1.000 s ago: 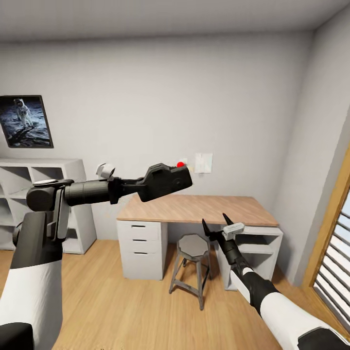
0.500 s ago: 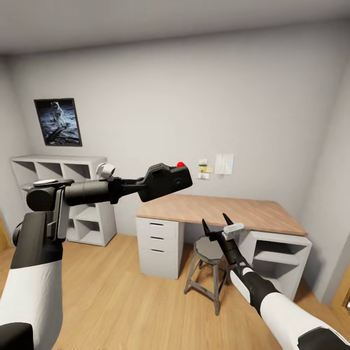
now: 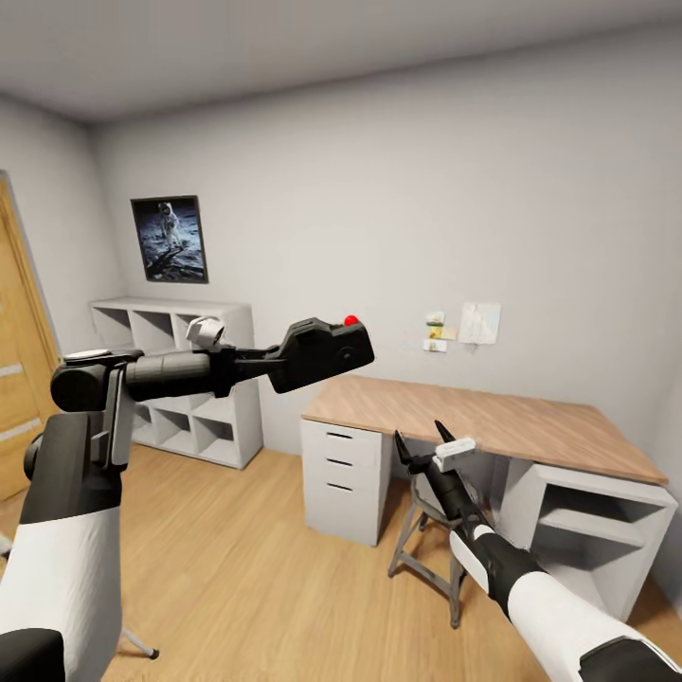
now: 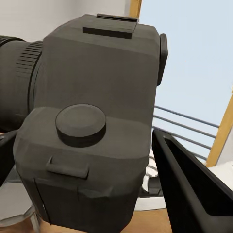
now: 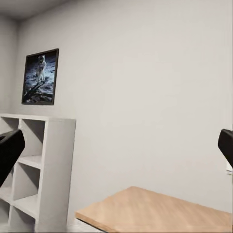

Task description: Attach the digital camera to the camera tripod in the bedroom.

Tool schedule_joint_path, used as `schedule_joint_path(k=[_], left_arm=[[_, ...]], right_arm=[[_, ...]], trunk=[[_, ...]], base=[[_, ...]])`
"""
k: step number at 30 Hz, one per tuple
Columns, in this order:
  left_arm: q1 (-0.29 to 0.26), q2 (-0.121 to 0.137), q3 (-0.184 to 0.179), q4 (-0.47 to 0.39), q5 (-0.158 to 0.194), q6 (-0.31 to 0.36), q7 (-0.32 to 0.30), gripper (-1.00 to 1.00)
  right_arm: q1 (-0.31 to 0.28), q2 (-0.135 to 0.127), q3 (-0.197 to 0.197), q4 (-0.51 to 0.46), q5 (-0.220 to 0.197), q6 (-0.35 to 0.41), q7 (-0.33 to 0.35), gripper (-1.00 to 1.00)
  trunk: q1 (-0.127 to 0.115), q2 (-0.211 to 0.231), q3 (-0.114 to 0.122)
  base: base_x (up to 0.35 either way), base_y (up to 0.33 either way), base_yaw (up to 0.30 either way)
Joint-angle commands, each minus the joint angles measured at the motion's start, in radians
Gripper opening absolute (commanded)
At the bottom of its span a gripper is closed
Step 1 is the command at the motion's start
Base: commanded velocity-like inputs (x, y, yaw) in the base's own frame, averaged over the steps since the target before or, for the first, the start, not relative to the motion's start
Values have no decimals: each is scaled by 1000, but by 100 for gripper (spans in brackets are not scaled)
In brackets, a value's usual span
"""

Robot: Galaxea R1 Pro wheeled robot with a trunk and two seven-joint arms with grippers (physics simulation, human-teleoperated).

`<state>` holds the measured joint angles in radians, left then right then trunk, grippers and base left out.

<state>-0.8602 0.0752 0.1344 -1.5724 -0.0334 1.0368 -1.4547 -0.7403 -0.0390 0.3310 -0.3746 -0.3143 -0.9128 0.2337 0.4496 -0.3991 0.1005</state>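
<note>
We see a desk [image 3: 493, 421] with a stool [image 3: 431, 530] under its front edge, a white shelf [image 3: 180, 379], and a poster [image 3: 170, 240].

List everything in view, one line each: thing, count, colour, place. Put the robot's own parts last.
digital camera: one, black with red button, held in the left claw
desk: one, wood top on white drawers, against the back wall
stool: one, grey, under the desk
cube shelf: one, white, left of the desk
astronaut picture: one, dark-framed, on the wall above the shelf
paper notes: a few, white and yellow, on the wall above the desk
door: one, wood, far left
left claw: one, black, shut on the camera
right claw: one, black, open, empty
</note>
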Motion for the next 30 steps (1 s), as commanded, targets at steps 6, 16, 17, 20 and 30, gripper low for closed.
schedule_joint_path(k=[6, 16, 17, 20, 30], left_arm=[[0, 0, 1, 0, -3, 10, -7, -100], [0, 2, 1, 0, -3, 10, -7, -100], [0, 2, 1, 0, -3, 10, -7, -100], [0, 2, 1, 0, -3, 10, -7, -100], [0, 2, 1, 0, -3, 10, -7, -100]], right_arm=[[-1, -1, 9, 125, -9, -2, -36, 100], [13, -10, 9, 438, -10, 13, -91, 100], [20, -13, 9, 440, -10, 19, -96, 100], [47, -24, 9, 447, -10, 53, -116, 100], [170, -33, 10, 451, -11, 124, -140, 100]], trunk=[[0, -1, 0], [0, -1, 0], [0, -1, 0], [0, -1, 0], [0, -1, 0]], base=[[0, 0, 272], [0, 0, 275], [0, 0, 276], [0, 0, 277], [0, 0, 278]])
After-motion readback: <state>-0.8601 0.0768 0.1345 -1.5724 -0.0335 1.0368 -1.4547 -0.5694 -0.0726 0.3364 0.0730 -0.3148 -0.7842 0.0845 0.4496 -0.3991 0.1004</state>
